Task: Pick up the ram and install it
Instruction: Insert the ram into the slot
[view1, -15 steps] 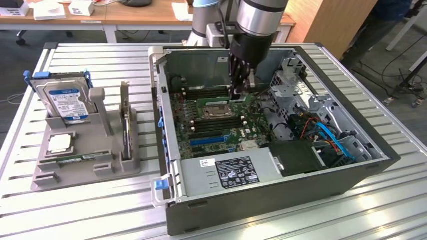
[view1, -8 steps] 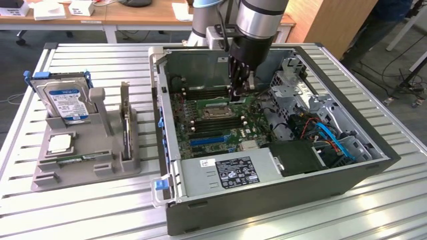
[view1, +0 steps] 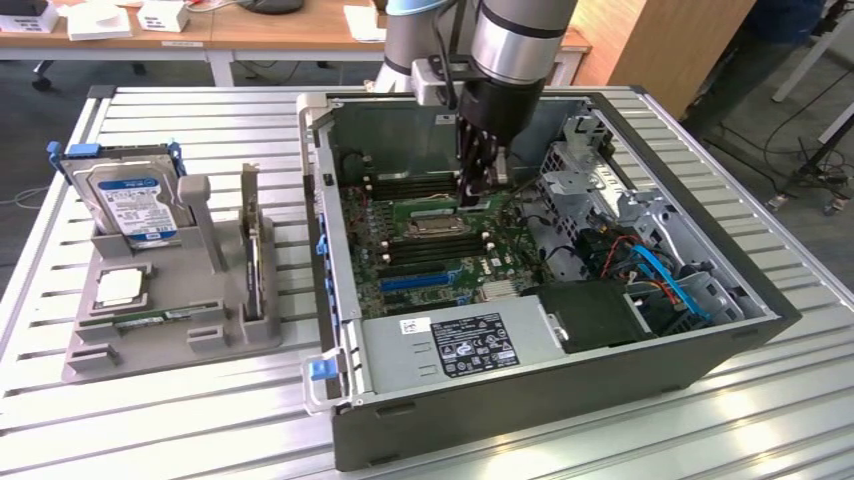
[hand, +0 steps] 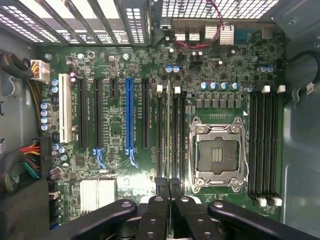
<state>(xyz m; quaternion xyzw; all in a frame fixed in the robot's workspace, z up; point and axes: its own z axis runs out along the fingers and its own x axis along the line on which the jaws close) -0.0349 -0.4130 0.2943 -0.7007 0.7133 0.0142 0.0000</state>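
Gripper (hand: 168, 187) pinched tight over motherboard (hand: 150, 65), hold unclear; exterior view adds hard drive (view1: 131, 200).

I work in a robotics lab, or a test room much like one. My arm (view1: 521, 40) reaches over a slatted metal table (view1: 747, 400), which bears a computer case (view1: 534, 425) with its side off and its circuit board (hand: 150, 65) bare. Beside the case, a grey holder (view1: 160, 345) keeps parts upright, a hard drive (view1: 127, 200) among them. Behind are wooden desks (view1: 267, 30) with small white boxes (view1: 163, 14), and a black stand (view1: 810, 165) sits on the dark floor.
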